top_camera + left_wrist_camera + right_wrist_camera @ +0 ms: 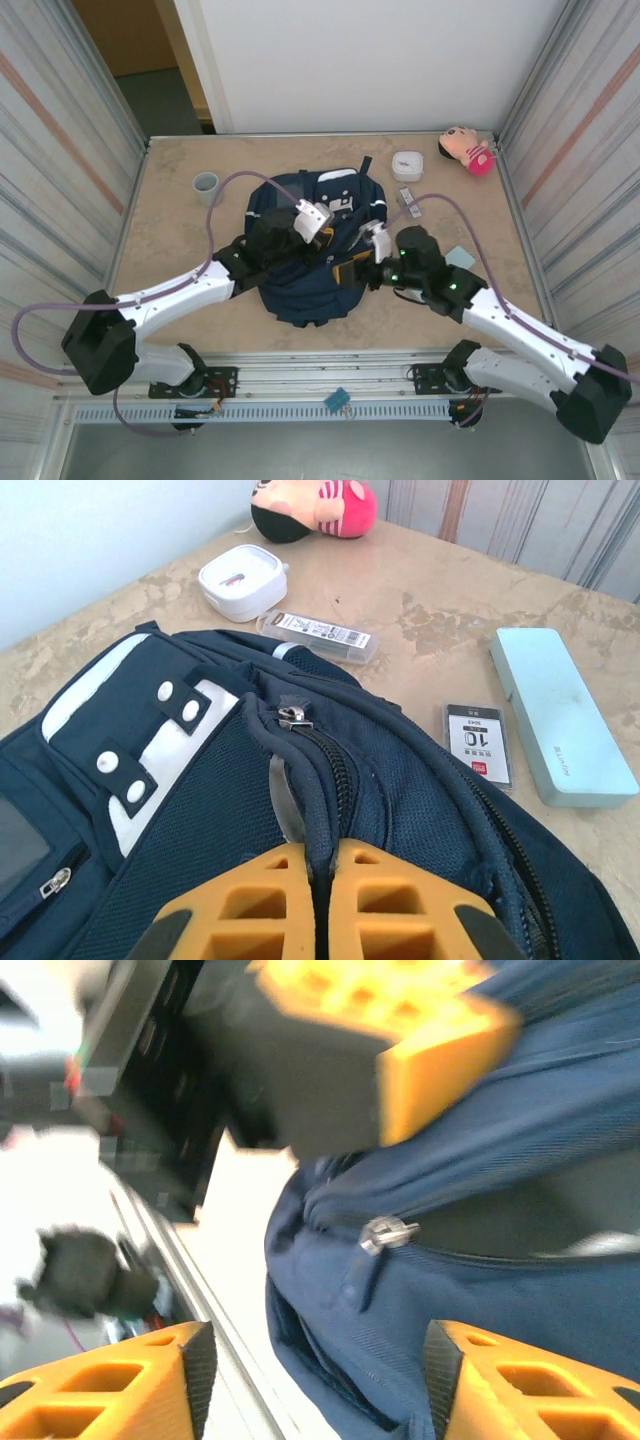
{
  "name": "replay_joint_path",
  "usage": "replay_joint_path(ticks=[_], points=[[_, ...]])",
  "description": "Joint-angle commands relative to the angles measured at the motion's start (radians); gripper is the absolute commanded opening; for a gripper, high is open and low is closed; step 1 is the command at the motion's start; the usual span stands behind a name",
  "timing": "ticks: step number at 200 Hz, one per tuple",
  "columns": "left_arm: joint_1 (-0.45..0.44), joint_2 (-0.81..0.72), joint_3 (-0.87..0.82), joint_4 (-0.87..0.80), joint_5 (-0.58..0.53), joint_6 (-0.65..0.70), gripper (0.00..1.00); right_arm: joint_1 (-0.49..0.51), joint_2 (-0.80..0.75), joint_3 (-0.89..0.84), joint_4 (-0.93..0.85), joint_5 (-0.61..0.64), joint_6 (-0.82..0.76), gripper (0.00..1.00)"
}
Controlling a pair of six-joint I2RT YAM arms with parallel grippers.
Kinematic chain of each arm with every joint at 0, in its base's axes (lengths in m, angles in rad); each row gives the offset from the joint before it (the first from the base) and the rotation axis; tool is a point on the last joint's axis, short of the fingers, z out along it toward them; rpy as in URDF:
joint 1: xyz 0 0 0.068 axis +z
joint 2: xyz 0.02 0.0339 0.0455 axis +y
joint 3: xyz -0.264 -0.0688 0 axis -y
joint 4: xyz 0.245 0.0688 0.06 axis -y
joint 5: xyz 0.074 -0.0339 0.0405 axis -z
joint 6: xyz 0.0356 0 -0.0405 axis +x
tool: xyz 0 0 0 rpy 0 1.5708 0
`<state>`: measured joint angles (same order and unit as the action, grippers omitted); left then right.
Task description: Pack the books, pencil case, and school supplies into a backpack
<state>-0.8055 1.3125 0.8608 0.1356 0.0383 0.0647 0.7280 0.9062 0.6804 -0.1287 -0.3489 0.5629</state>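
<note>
Counter (165,230): a marbled tan slab, walled by ribbed metal panels on the left and right, with its near edge just beyond the arms' bases.
Backpack (300,295): navy and lying flat at mid-counter, the largest thing on it. Its lower end sits just short of the near edge.
Left end effector (322,870): clamped shut on a ridge of backpack fabric along the main zip, pinning it.
Right end effector (318,1360): jaws wide apart with nothing between them, poised at the bag's right side. The zip pull (388,1232) is just ahead.
Pencil case (560,715): pale teal, flat on the counter to the right of the backpack, near the right arm and not yet packed.
Supplies: a white packet (477,742) with red and black print lies between the pencil case and the bag. A narrow labelled bar (318,635) lies beside the bag's far-right shoulder. Both are outside the bag.
Step in hand: this looks like opening the main compartment, with one arm anchoring the cloth and the other lining up on the pull. How far the zip stands open cannot be told.
Next move: it likely calls for closing squarely on that small pull and drawing it along the track while the left hold keeps the cloth taut.
Room: there is bare counter to the left around a grey cup (206,186). The right side is crowded, with the items lying between bag and wall, so the right arm has little sweep there.
</note>
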Motion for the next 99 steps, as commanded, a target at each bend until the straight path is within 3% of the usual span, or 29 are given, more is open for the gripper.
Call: replay_joint_path(ticks=[1, 58, 99], points=[[0.034, -0.078, -0.023, 0.135, 0.077, 0.077, 0.0, -0.078, -0.04, -0.018, 0.031, -0.027, 0.326, 0.69], [0.068, -0.096, -0.035, 0.16, 0.297, 0.133, 0.0, -0.167, 0.108, -0.002, 0.183, -0.169, 0.686, 0.73], [0.068, -0.096, -0.024, 0.122, 0.404, 0.182, 0.0, -0.175, 0.206, 0.013, 0.334, -0.166, 0.768, 0.74]])
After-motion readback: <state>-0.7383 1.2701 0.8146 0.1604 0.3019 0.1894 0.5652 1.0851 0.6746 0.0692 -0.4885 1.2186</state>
